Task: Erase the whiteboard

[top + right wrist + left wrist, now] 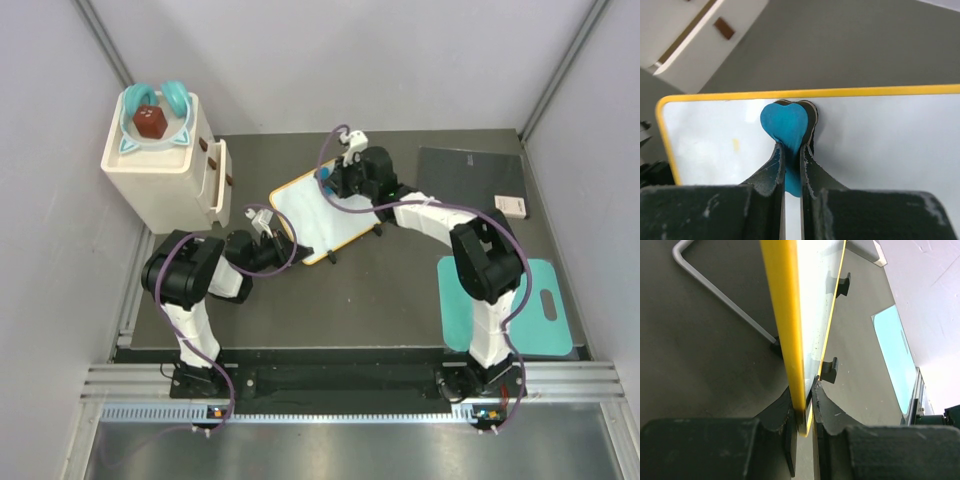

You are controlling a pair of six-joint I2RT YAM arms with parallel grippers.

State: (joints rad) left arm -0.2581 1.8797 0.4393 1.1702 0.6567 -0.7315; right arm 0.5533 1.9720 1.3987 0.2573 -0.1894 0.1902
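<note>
The whiteboard (318,218), white with a yellow frame, lies tilted in the middle of the table. My left gripper (272,243) is shut on its near-left frame edge; in the left wrist view the yellow frame (787,315) runs edge-on between the fingers (807,407), and two black feet (829,371) show on the board's right edge. My right gripper (335,183) is shut on a blue heart-shaped eraser (785,122) pressed on the board (880,140) near its far edge. A small yellowish mark (735,145) sits left of the eraser.
A white drawer cabinet (165,175) with teal headphones (155,125) on top stands at the far left. A dark grey slab (470,172) and a small white box (511,207) lie at the far right, a teal mat (525,300) at the near right. A grey wire rod (715,295) lies behind the board.
</note>
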